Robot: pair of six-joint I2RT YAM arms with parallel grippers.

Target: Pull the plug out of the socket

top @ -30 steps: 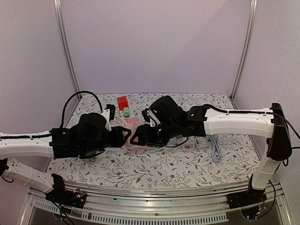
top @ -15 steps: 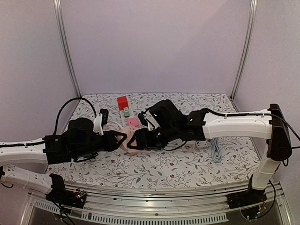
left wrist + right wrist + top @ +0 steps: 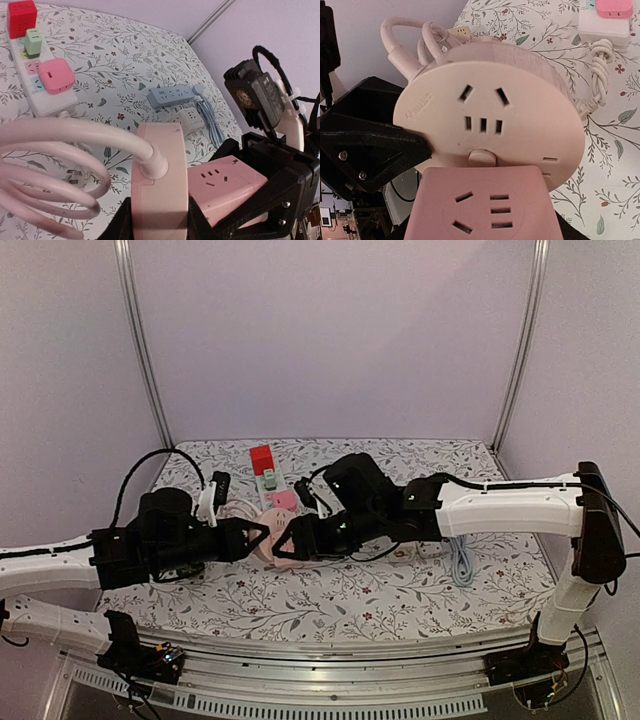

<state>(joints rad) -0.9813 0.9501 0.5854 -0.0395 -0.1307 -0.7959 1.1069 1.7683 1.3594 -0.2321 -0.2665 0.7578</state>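
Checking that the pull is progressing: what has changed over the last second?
Both arms swung left and apparently lower; the left gripper drew back toward its side and the right gripper followed, carrying the round socket and pink cube plug along. Unchanged: both grips hold, plug and socket still look joined, the white power strip has not moved.

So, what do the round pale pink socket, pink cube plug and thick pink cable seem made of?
The round pale pink socket: hard moulded plastic, matt, crisp slots. The pink cube plug: probably the same, smooth. The thick pink cable: likely flexible rubber or PVC; it bends in loops.
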